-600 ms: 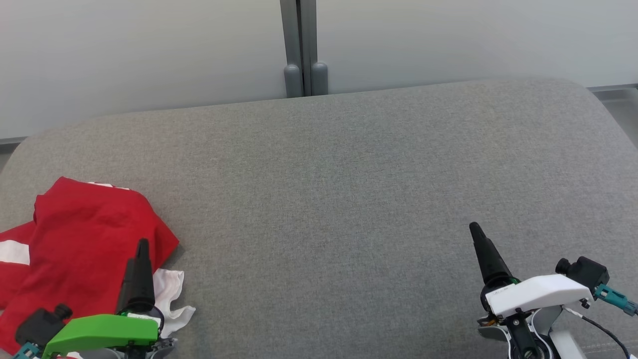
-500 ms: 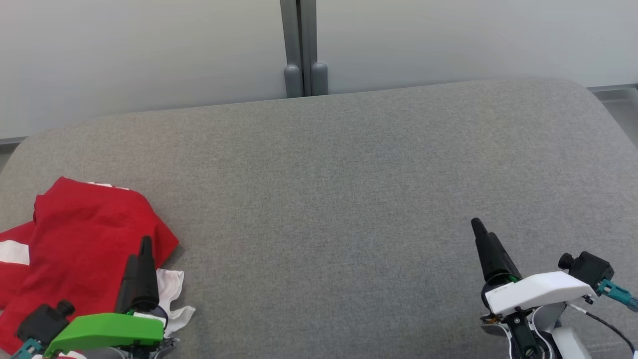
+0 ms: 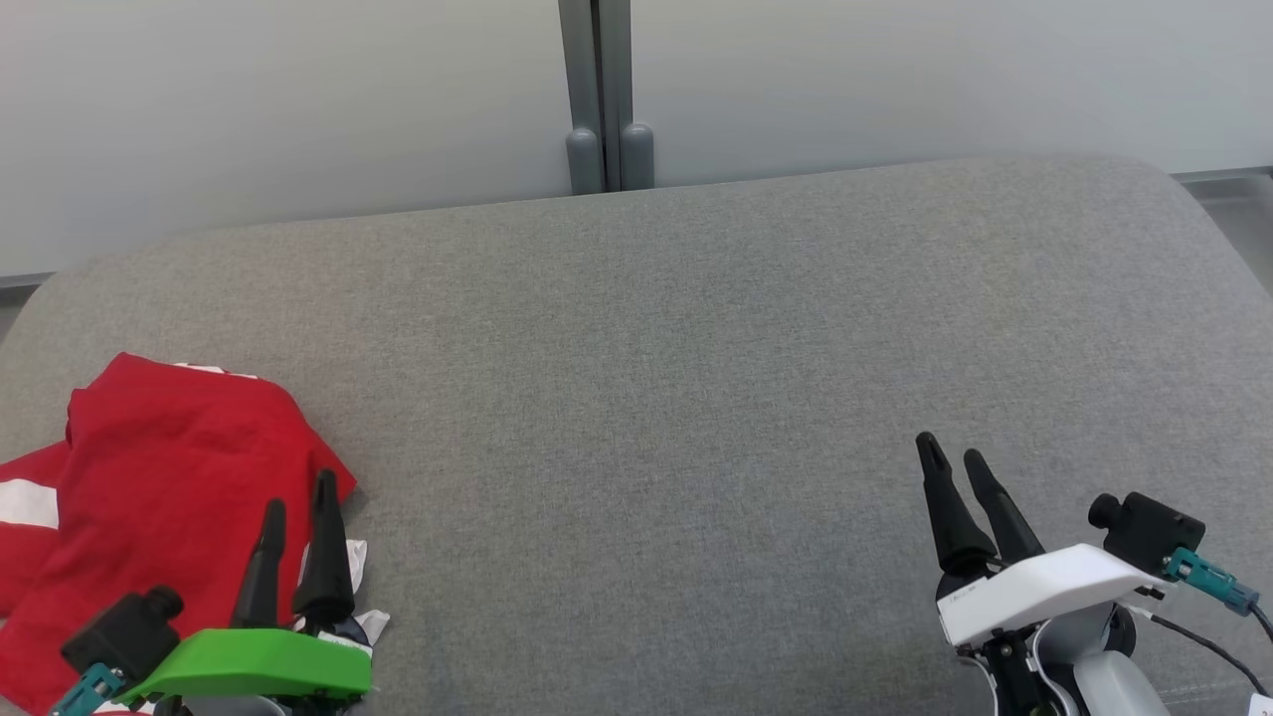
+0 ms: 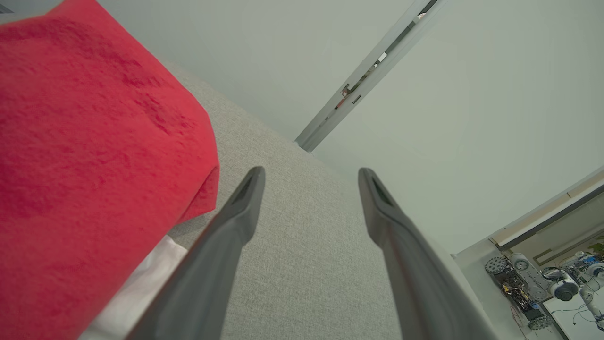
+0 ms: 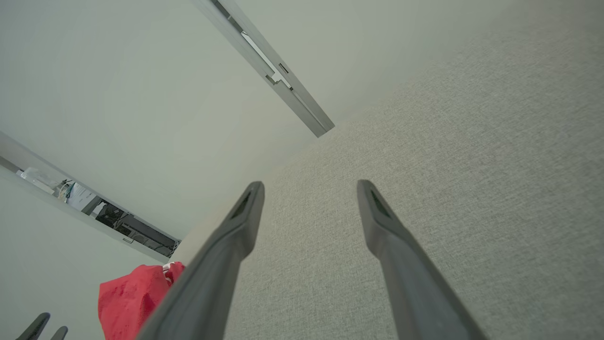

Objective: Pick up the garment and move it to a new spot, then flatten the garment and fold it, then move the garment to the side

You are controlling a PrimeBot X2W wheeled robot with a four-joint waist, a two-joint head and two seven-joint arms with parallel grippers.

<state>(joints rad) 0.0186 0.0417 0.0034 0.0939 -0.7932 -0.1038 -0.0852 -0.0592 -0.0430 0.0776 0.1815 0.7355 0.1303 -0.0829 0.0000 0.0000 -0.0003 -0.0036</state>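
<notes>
Right, starting at the left: the garment [image 3: 169,467] sits crumpled at the near-left corner of the cushion [image 3: 646,348], a red heap with white showing, running off my head view's left edge. Bunched like that, it has no long axis I'd trust; the bulk reads as lying front to back. My left claw [image 3: 298,494] hangs over its right-hand edge, fingers [image 3: 323,537] spread and holding nothing. From the left wrist, the red fold lies just left of the fingers, a white flap sits under the left one, and the tips point over bare grey. So, as I judge it, the grab turns on shifting that claw a little to its left and down onto the fold. The middle of the cushion is the bare stretch where I'd lay it out. Far to the right, my right claw [image 3: 950,450] hovers over bare fabric, also spread and empty, well apart from the garment. The left arm is plainly nearer, so the pick is its job.
</notes>
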